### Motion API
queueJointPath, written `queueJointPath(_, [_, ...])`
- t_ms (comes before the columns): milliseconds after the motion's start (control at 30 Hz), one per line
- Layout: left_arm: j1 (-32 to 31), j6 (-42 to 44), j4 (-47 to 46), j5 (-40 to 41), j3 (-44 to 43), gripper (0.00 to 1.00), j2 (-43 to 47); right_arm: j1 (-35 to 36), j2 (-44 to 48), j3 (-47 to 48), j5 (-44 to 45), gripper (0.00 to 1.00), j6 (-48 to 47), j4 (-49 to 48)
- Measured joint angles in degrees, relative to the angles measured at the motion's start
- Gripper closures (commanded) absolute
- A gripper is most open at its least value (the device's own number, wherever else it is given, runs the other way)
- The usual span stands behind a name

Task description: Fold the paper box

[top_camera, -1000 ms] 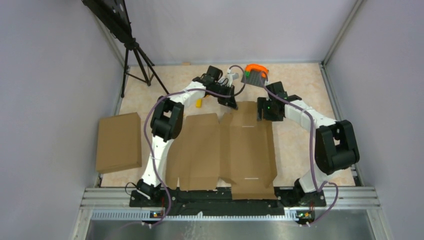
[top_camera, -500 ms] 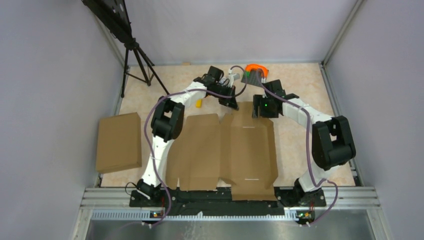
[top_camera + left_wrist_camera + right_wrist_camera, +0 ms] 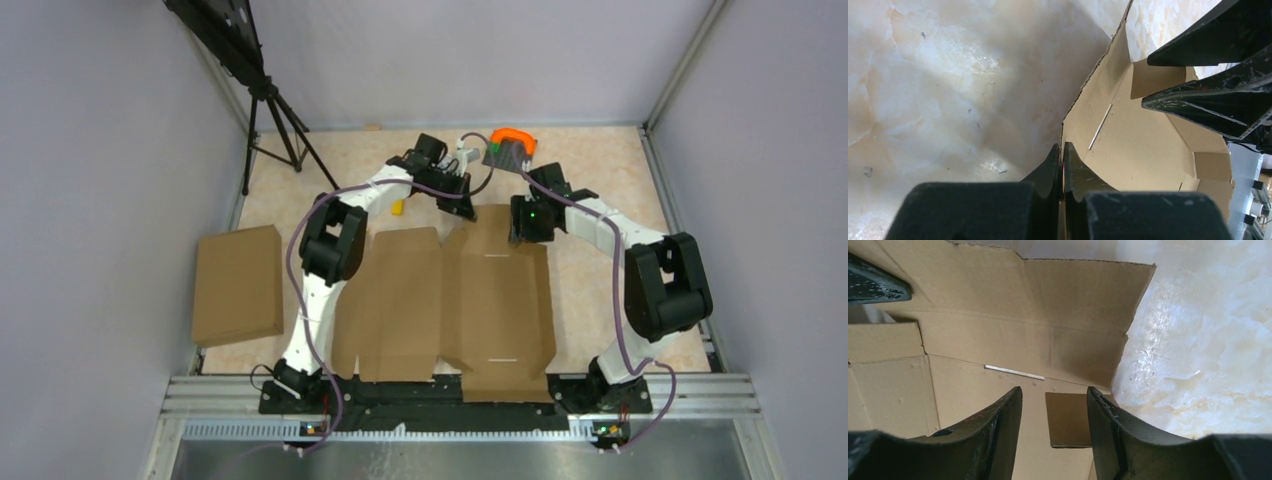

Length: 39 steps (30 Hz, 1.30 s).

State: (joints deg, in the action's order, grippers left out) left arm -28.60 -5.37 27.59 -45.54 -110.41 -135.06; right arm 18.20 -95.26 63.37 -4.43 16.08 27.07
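Unfolded brown cardboard sheet on a glossy marbled tabletop (image 3: pixel 600 170), both arms at its far end.
Paper box (image 3: pixel 470 300) lies flat btwn arm bases: matte, creased, w/ slots and tabs, far flap bent up. L arm (image 3: pixel 330 245) reaches far-left edge, left jaws shut, pinching flap's edge. R arm (image 3: pixel 670 285) elbow-out, right jaws approx half open, straddling a small tab.

Overhead view evenly lit, sharp. Wrist views: glare on tabletop (image 3: pixel 1198 340), shadow inside paper box (image 3: pixel 1073 350) fold, foreground soft.
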Motion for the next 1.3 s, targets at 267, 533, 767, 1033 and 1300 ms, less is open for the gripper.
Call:
queueJointPath(267, [-0.9,1.3,-1.1,0.9,3.8,0.93,4.2,0.0,0.0,-1.5,0.0,0.50,0.2,0.2])
queueJointPath(533, [-2.2,2.4,-1.6,2.6,7.0,0.91,6.0,0.3,1.0,-3.0,-0.2,0.50,0.7,-0.5])
queueJointPath(767, [-2.3,2.3,-2.9,3.1,9.1,1.00,6.6,1.6,3.3,-3.2,-0.2,0.47,2.0,-1.3])
queueJointPath(1033, [-2.3,2.4,-5.0,5.2,12.9,1.00,9.9,1.5,8.6,-4.9,1.2,0.30,3.1,-1.6])
queueJointPath(1300, [-2.3,2.5,-5.4,6.8,12.9,1.00,9.9,-1.2,12.7,-5.0,2.4,0.07,3.3,0.6])
